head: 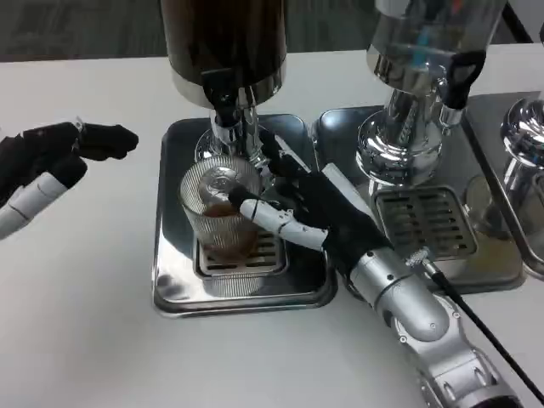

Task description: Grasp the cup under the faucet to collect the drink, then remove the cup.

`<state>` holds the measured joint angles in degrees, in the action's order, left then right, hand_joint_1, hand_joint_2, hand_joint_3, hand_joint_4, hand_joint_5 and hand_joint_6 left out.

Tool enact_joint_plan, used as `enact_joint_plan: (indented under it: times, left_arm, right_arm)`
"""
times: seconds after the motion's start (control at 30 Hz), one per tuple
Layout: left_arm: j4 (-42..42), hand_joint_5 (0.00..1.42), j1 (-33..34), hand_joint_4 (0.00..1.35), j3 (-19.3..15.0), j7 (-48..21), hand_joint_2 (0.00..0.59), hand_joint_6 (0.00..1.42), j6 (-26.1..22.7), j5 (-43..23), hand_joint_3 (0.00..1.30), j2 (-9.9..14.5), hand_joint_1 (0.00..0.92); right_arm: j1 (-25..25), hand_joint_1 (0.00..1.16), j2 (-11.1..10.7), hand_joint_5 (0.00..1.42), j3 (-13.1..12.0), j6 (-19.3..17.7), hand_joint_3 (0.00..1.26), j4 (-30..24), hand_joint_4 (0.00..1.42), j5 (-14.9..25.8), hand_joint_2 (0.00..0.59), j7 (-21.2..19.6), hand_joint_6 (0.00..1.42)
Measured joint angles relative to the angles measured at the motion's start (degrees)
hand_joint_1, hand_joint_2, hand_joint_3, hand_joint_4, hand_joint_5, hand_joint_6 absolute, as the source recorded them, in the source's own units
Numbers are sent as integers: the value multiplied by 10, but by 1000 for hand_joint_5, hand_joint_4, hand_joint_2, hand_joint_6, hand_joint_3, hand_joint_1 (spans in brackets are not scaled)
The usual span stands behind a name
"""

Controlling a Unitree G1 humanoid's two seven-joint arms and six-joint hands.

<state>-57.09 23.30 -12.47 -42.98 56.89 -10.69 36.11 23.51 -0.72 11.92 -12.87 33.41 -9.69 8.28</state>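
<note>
The right robot hand (pixel 302 208) reaches with open fingers for a clear ribbed cup (pixel 223 212) holding a little brown drink. The cup stands on the slotted grate of a shiny steel drip tray (pixel 174 280), under the dark dispenser's faucet (pixel 228 115). Far left over the white worktop (pixel 85 340), the left robot hand (pixel 51 157) hovers, fingers loosely spread, holding nothing.

This looks like a drinks station in a canteen or test lab, set up on a white table (pixel 85 323). At twelve o'clock stands a dark drink dispenser (pixel 225 42) with a faucet (pixel 228 110) over a steel drip tray (pixel 170 280). At two o'clock is a second, clear dispenser (pixel 425 51) on a chrome base, over its own drip tray with a slotted grate (pixel 429 223), and at three o'clock part of a third chrome stand (pixel 523 153).
</note>
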Motion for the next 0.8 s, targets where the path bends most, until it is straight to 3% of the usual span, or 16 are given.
enact_joint_plan:
  times: [0.57, 0.8]
  left_arm:
    - [-1, 349, 0, 378, 1, 0, 126, 328, -4, 2, 463, 1, 0]
    - [-1, 349, 0, 380, 1, 0, 127, 333, -4, 2, 468, 1, 0]
  right_arm:
    - [5, 542, -1, 0, 3, 0, 0, 16, 0, 1, 203, 26, 40]
    - [10, 618, -3, 0, 3, -3, 0, 22, 0, 1, 199, 35, 53]
